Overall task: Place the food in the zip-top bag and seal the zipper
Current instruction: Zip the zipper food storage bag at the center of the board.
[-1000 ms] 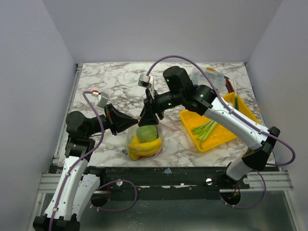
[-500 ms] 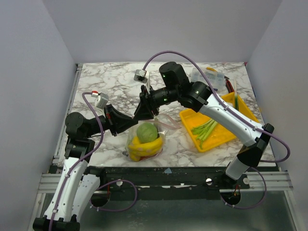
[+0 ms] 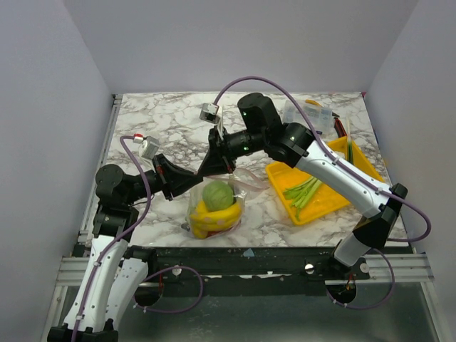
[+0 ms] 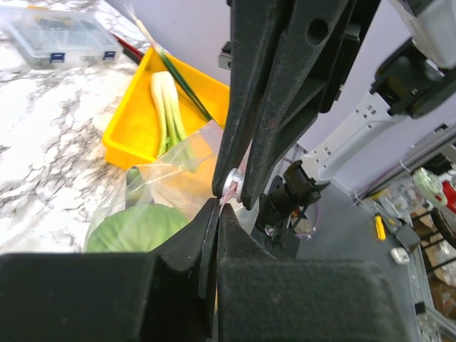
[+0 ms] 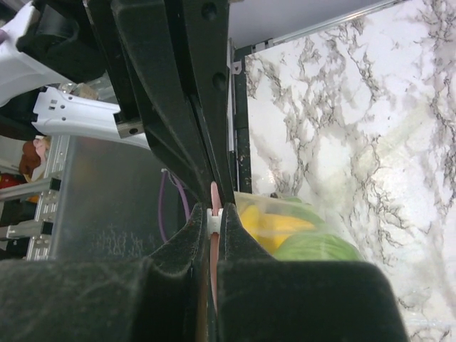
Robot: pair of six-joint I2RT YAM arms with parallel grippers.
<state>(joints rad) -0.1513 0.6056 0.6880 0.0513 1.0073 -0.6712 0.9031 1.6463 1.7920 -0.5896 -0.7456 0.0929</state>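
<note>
Food fills the lower part of the zip-top bag (image 3: pixel 242 187): yellow bananas (image 3: pixel 205 217) at the bottom on the near side, with the round green one (image 3: pixel 217 194) on top of them. Whether other pieces lie under them cannot be told. Just above the green one, at the bag's mouth, the two pincers meet tip to tip. The left gripper (image 3: pixel 202 179) reaches in from the bag's left, its fingers pressed together on the bag's upper edge, with the clear film running down from them. The right gripper (image 3: pixel 211 171) comes down from behind the bag and is clenched on the zipper (image 5: pixel 214 196). The right wrist view shows the pink strip pinched between its fingers, with a small white piece on the strip at the tips. To the bag's right, apart from it, lies a yellow tray (image 3: pixel 331 196) holding green stalks (image 3: pixel 303 191). Farther back on that side sits a clear compartment box (image 3: pixel 313 114).
</note>
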